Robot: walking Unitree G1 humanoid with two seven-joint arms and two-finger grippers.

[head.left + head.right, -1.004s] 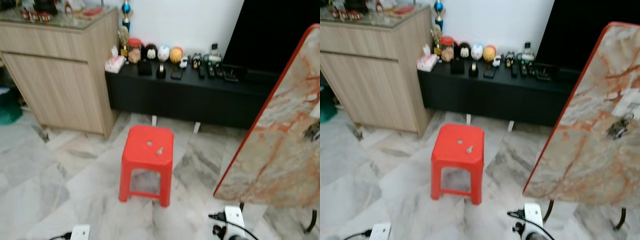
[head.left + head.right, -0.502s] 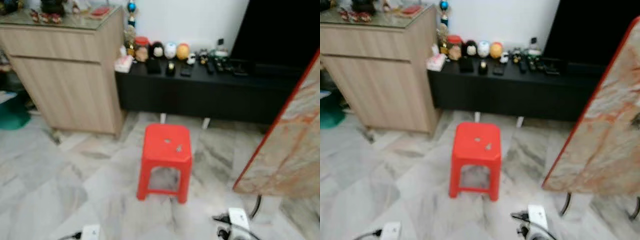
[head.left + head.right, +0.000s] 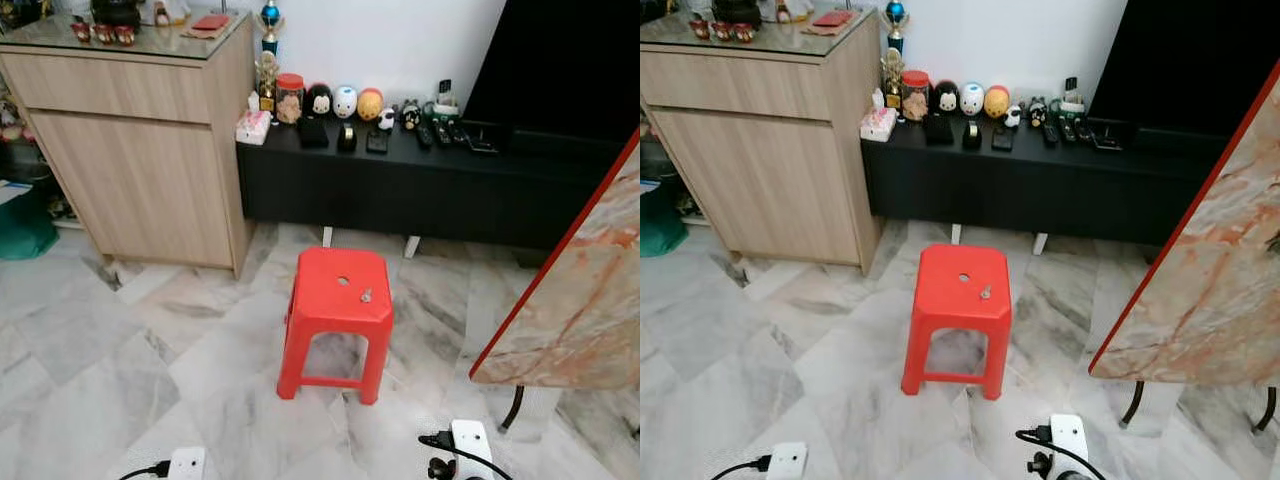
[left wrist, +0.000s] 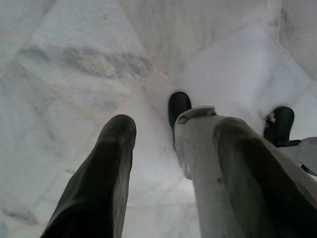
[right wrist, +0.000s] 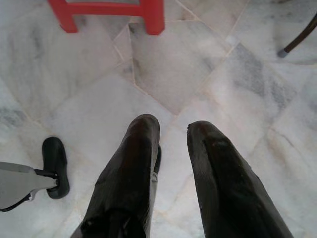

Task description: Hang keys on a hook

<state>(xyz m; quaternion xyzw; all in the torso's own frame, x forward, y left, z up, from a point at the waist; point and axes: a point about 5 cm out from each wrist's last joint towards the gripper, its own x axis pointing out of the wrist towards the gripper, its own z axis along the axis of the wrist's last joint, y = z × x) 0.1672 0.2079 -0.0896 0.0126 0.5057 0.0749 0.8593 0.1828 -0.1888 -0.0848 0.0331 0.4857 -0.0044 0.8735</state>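
The task looks barely begun: the keys (image 3: 366,295) lie untouched on the seat of the red plastic stool (image 3: 336,330), toward its right-hand edge beside the small centre hole, and nothing has been lifted. No hook can be made out with any certainty in the present pictures, so both the pickup and the hanging remain to be done. The left end effector (image 4: 168,163) hangs low over the marble floor (image 3: 110,380), its two black fingers spread apart and holding nothing; the right end effector (image 5: 173,163) likewise points down at the floor with a narrower gap between its fingers, empty, the stool's legs ahead of it. The stool stands on the floor in front of the black TV console (image 3: 400,185) with its row of small figurines, the wooden cabinet (image 3: 140,150) to the left and a tilted marble-patterned tabletop with a red edge (image 3: 585,300) to the right. Against the frames from a second ago, the whole scene has slid rightward and sharpened: the stool now sits nearer the middle of the head views and the tabletop has moved toward the right border, which I judge to be the camera turning toward the stool, not the furniture shifting; the keys rest in the same spot on the seat.
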